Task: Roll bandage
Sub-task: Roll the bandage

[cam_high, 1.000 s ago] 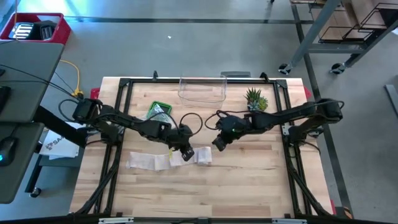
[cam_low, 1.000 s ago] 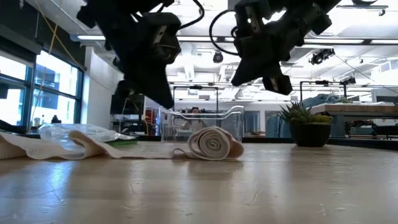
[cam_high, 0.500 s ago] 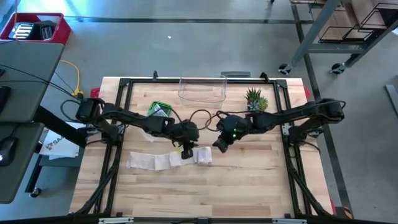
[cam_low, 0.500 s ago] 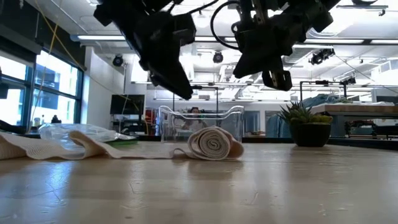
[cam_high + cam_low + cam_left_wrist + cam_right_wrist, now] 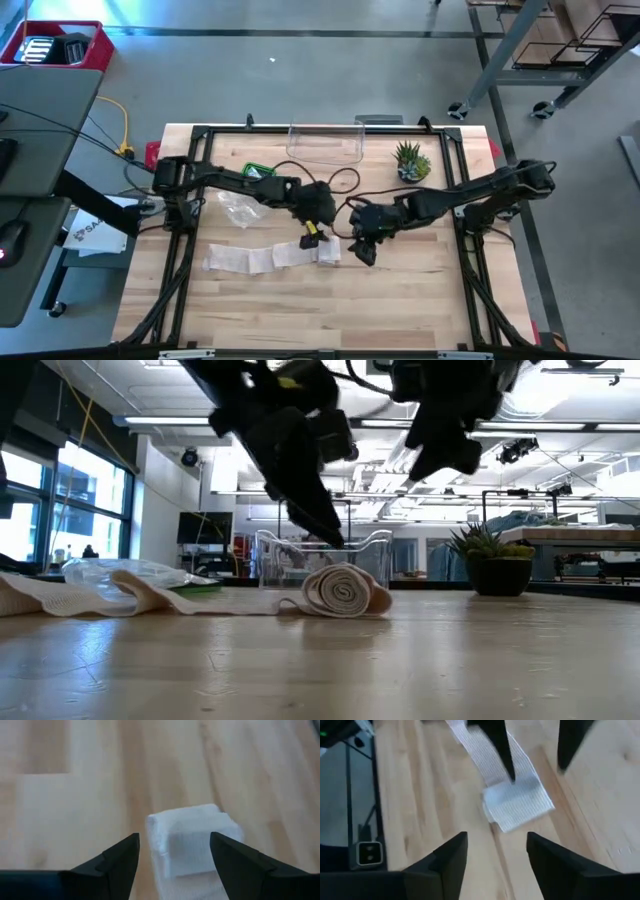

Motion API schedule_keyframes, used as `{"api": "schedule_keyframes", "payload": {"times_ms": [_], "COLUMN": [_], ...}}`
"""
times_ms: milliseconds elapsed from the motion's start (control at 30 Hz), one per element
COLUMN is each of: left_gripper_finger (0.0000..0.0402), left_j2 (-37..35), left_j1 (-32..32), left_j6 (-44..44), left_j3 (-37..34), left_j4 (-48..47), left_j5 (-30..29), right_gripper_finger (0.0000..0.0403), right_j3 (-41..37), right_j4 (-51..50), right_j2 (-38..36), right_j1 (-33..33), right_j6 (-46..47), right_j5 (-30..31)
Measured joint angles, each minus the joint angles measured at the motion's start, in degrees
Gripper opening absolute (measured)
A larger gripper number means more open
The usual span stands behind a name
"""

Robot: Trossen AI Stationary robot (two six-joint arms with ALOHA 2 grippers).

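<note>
Bandage: partly rolled, lying mid-surface, loose tail trailing left. Left hand: parted, empty, just above the roll. Right hand: parted, empty, right of roll

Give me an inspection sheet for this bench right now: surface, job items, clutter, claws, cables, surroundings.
Surface: wooden table, bare at the near side.
Job's things: bandage partly rolled, roll end resting on the wood, loose tail stretching toward the left arm's side.
Clutter: clear container, potted plant, plastic bag, green item at the far side.
Grippers: left claw open above the roll; right claw open beside the roll; neither holds anything.
Cables: black loops on the arms; yellow cable off the table.
Surroundings: red bin, metal rack; no person seen.
</note>
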Motion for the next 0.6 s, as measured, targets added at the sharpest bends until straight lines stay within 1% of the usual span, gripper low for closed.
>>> {"api": "schedule_keyframes", "payload": {"times_ms": [100, 167, 267, 400, 600], "left_gripper_finger": [0.0243, 0.0244, 0.0244, 0.0244, 0.0243], "left_j2": [4.13, 6.6, 8.86, 9.54, 9.94], "left_j1": [0.77, 1.27, 1.38, 1.34, 0.42], "left_j6": [0.34, 0.2, 1.71, 3.29, 3.91], "left_j3": [3.83, 6.31, 8.84, 9.35, 9.3], "left_j4": [-2.35, -5.91, -9.59, -9.71, -10.06], "left_j5": [4.51, 6.99, 6.48, 5.99, 6.13], "right_gripper_finger": [0.0203, 0.0204, 0.0204, 0.0204, 0.0204], "right_j3": [2.09, 2.99, 3.35, 3.35, 3.3], "right_j4": [-2.58, -4.51, -6.9, -7.2, -7.42], "right_j2": [0.0, 0.0, 0.0, 0.0, 0.0], "right_j1": [0.26, 0.46, 0.87, 1.44, 1.64], "right_j6": [-1.16, -1.21, -1.01, 0.3, 0.48], "right_j5": [-0.34, -0.42, 0.04, 0.14, 1.98]}}
